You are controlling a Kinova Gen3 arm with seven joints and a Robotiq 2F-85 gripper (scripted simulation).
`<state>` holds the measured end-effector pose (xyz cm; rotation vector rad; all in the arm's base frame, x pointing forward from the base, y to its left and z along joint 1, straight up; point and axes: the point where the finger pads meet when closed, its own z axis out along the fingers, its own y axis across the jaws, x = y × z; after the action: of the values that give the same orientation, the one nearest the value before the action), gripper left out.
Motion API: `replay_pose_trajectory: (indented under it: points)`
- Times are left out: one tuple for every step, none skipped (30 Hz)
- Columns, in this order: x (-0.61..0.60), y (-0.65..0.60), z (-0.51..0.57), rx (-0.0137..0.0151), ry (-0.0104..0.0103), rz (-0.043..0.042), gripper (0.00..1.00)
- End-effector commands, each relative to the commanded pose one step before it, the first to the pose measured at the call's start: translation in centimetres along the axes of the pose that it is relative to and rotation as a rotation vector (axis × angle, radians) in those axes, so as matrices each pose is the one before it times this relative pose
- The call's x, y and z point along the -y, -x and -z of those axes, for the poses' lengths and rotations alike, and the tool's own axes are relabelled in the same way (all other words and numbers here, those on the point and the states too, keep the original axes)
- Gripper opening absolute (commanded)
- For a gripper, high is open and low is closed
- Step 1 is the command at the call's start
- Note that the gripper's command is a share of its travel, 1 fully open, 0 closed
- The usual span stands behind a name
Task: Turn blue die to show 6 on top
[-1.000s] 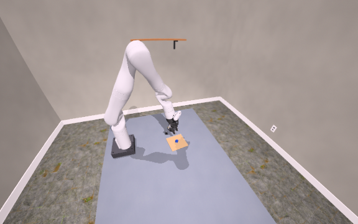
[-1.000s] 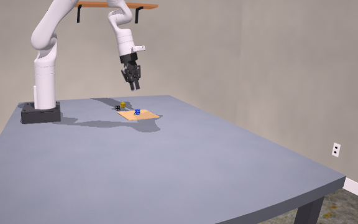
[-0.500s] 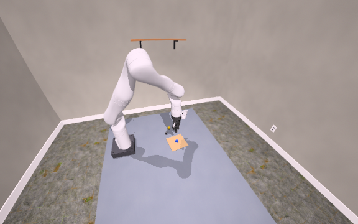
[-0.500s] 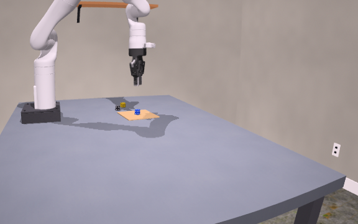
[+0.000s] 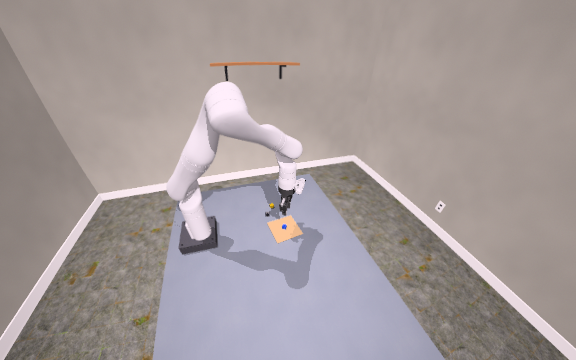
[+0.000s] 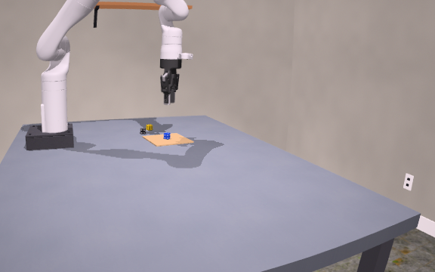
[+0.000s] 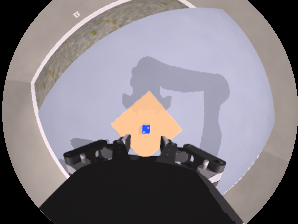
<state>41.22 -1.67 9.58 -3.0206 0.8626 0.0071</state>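
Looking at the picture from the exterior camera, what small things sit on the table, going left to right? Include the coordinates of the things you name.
Black die (image 5: 267,214) (image 6: 143,131), yellow die (image 5: 272,205) (image 6: 149,127), blue die (image 5: 284,227) (image 6: 167,136) (image 7: 146,129); the mat beneath the blue one overlaps their span.

Pips on blue die (image 5: 284,227) (image 6: 167,136) (image 7: 146,129) too small to be read in top and exterior views; top face blurred in wrist view, number not told. Faces of yellow die (image 5: 272,205) (image 6: 149,127) and black die (image 5: 267,214) (image 6: 143,131) likewise unreadable. Upper part of arm (image 5: 233,117) (image 6: 66,24) cut off by upper edge in exterior view. Near end of table (image 5: 288,300) (image 6: 202,196) cut off by lower edge in top view. Part of shelf (image 5: 255,64) (image 6: 127,5) hidden behind arm in exterior view.
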Motion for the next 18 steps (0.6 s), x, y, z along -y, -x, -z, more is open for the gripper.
replay_pose_trajectory:
  points:
    - [0.022, -0.035, 0.049, -0.00122, -0.0006, -0.00016, 1.0]
    - [0.0, 0.0, 0.0, 0.0, 0.0, 0.0, 1.0]
    - [0.0, 0.0, 0.0, 0.0, 0.0, 0.0, 1.0]
    - [0.0, 0.0, 0.0, 0.0, 0.0, 0.0, 1.0]
    - [0.0, 0.0, 0.0, 0.0, 0.0, 0.0, 1.0]
    - [0.0, 0.002, -0.05, -0.00012, 0.00005, 0.00013, 1.0]
    - [-0.001, 0.018, -0.289, -0.00037, 0.00019, 0.00068, 1.0]
    - [0.0, 0.048, -0.593, -0.00059, 0.00031, 0.00157, 1.0]
    - [0.003, 0.094, -0.826, -0.00047, 0.00024, 0.00258, 1.0]
    - [0.007, 0.14, -0.907, 0.0, 0.0, 0.00333, 1.0]
    - [0.0, 0.0, 0.0, 0.0, 0.0, 0.0, 1.0]
    - [0.0, 0.0, 0.0, 0.0, 0.0, 0.0, 1.0]
    - [0.009, 0.159, -0.814, 0.00048, -0.00024, 0.00343, 1.0]
    - [0.008, 0.132, -0.578, 0.00063, -0.00031, 0.00269, 1.0]
    - [0.004, 0.07, -0.28, 0.0004, -0.00019, 0.00137, 1.0]
    - [0.001, 0.013, -0.05, 0.00008, -0.00004, 0.00025, 1.0]
    - [0.0, 0.0, 0.0, 0.0, 0.0, 0.0, 0.35]
    - [0.0, 0.0, 0.0, 0.0, 0.0, 0.0, 0.35]
